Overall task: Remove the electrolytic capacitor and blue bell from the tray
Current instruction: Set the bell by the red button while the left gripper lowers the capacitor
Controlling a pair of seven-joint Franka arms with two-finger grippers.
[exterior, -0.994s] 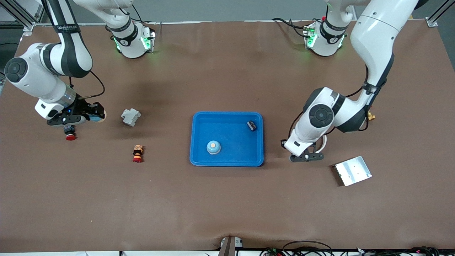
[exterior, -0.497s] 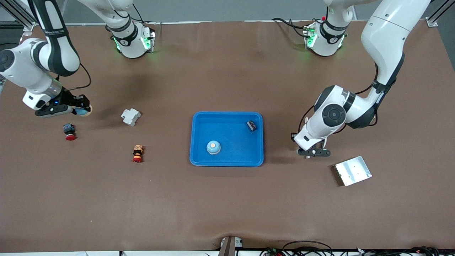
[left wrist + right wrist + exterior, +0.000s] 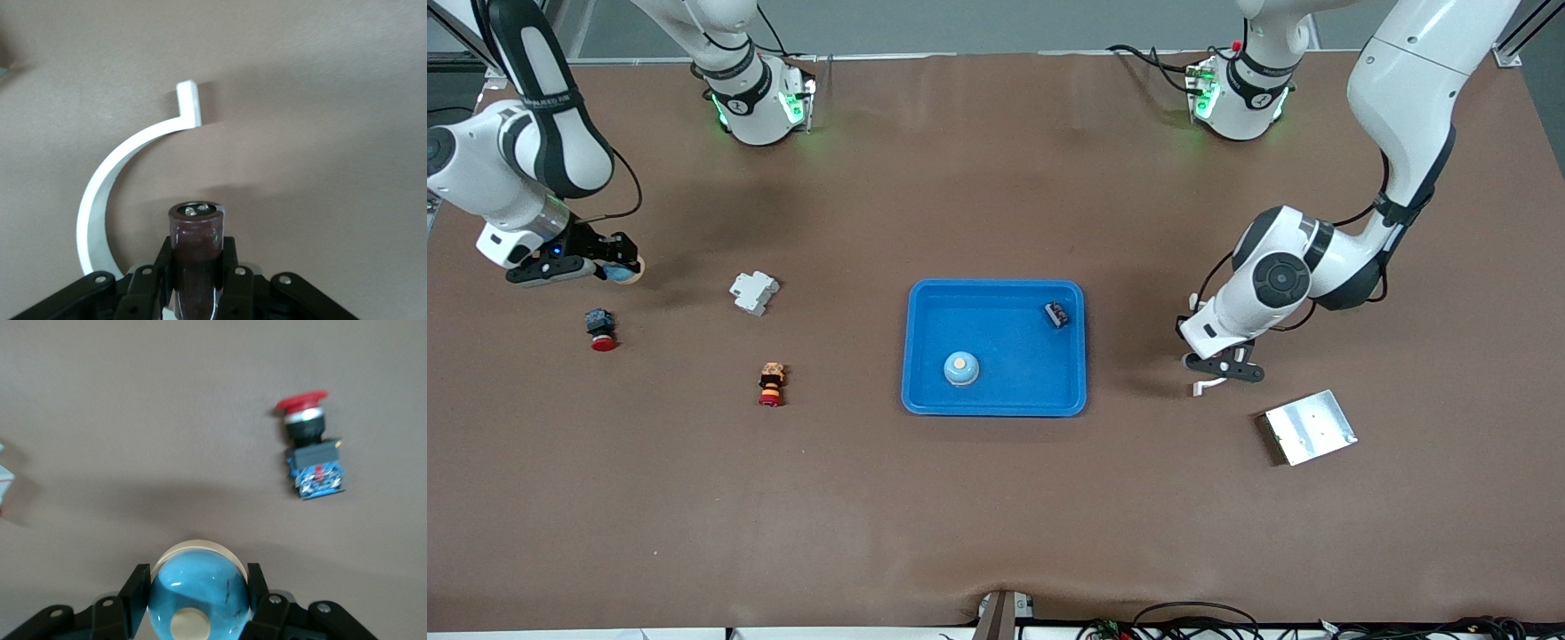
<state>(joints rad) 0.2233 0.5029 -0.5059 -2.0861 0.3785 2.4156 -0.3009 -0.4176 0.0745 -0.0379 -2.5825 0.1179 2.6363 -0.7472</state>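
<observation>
A dark brown cylindrical capacitor (image 3: 195, 260) was gripped between the fingers of the left gripper (image 3: 1224, 367), which was held over bare table between the blue rectangular plastic tray (image 3: 925, 391) and the tilted silver metal plate (image 3: 1311, 427). A white curved plastic clip (image 3: 1208, 384) lay on the table just under that gripper. A light blue domed bell with a cream button (image 3: 199, 600) was clamped in the right gripper (image 3: 609, 269), well away from the tray at the right arm's end of the table.

Compared with one second earlier, the left gripper had been carried farther from the tray, toward the metal plate, and the white clip was more exposed. The right gripper had been drawn farther from the tray and off the red-capped push button with a blue base (image 3: 599, 328), which was left uncovered on the table.

Inside the tray a second blue bell (image 3: 961, 368) and a small black component (image 3: 1056, 314) were unchanged. Between the tray and the push button, a grey-white block (image 3: 753, 292) and a red and orange stacked button (image 3: 771, 384) had not been moved.
</observation>
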